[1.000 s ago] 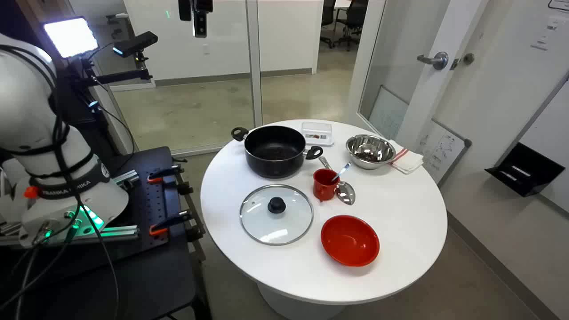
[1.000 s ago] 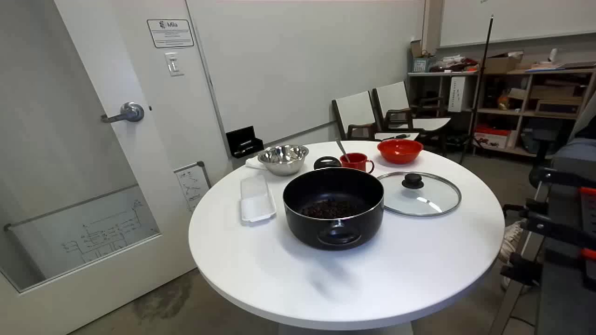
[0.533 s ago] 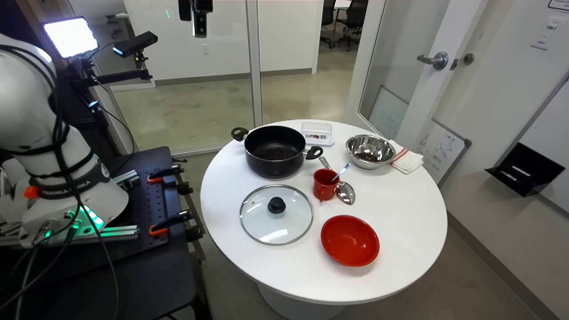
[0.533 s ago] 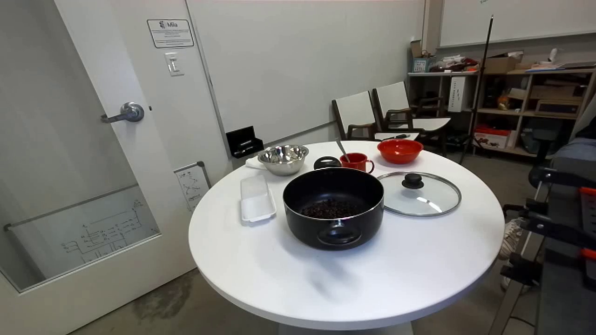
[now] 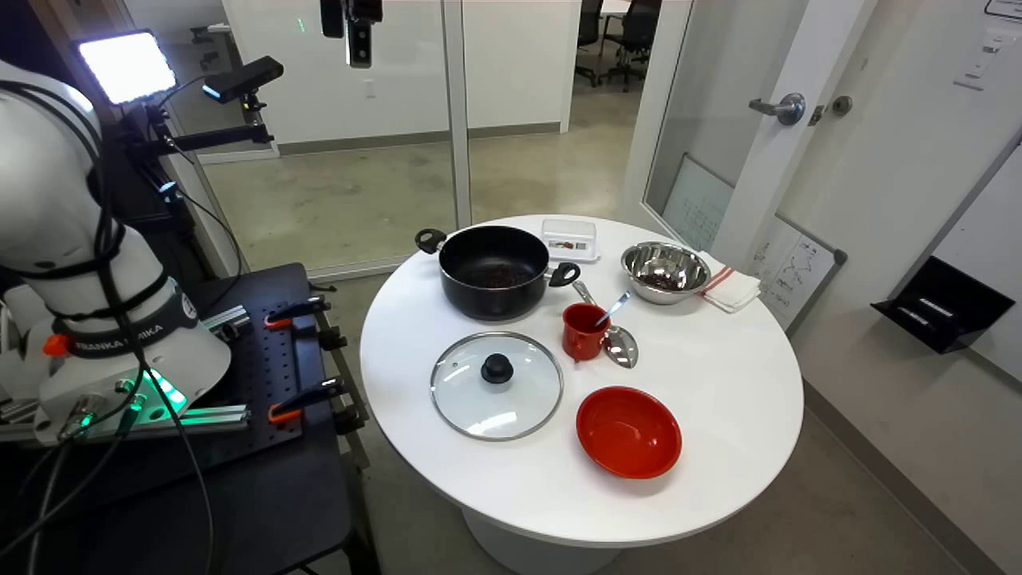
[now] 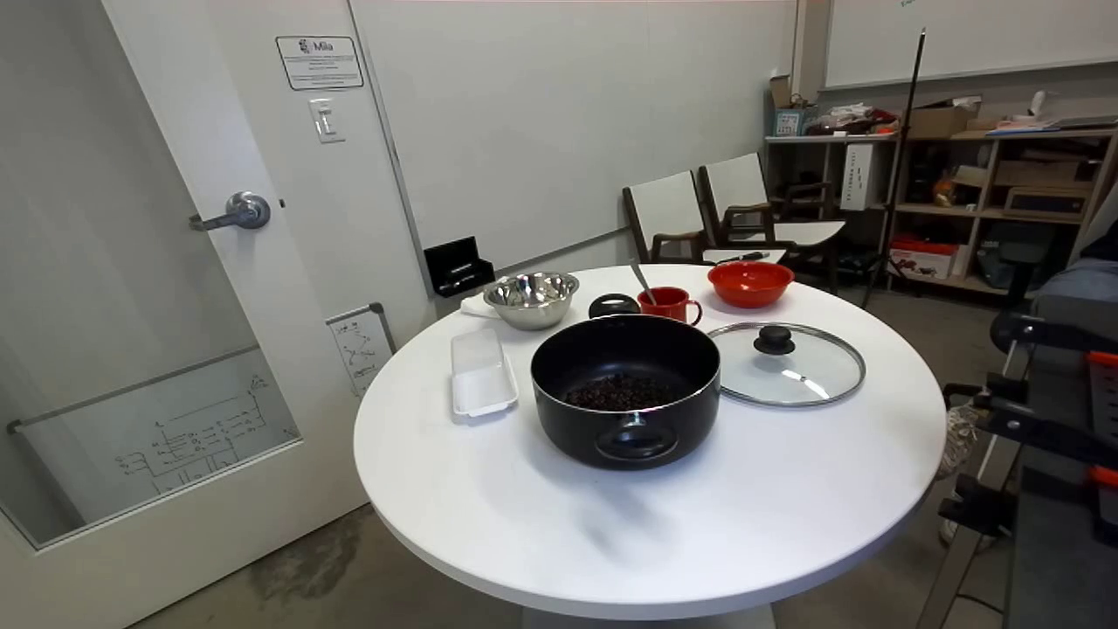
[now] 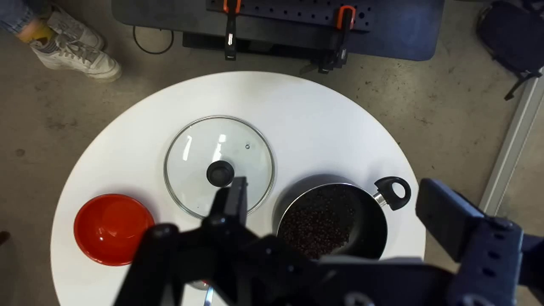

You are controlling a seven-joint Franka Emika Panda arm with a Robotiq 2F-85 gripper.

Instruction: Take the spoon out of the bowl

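The shiny steel bowl (image 5: 666,273) sits near the table's edge with some dark beans inside. It also shows in an exterior view (image 6: 532,302). No spoon shows in it. A thin grey spoon (image 5: 615,306) leans in the red mug (image 5: 584,334), handle up, its lower end hidden. That spoon also shows in an exterior view (image 6: 643,283), and a sliver of its handle in the wrist view (image 7: 208,296). A larger silver spoon (image 5: 621,347) lies beside the mug. My gripper (image 7: 338,204) is open and empty, high above the table; the steel bowl is out of the wrist view.
The black pot (image 5: 493,294) holds dark beans. Its glass lid (image 5: 497,399) lies beside it. A glossy red bowl (image 5: 628,432), a white container (image 5: 570,239) and a striped cloth (image 5: 732,289) are on the round white table (image 5: 718,399). A person's shoes (image 7: 80,57) are near the table.
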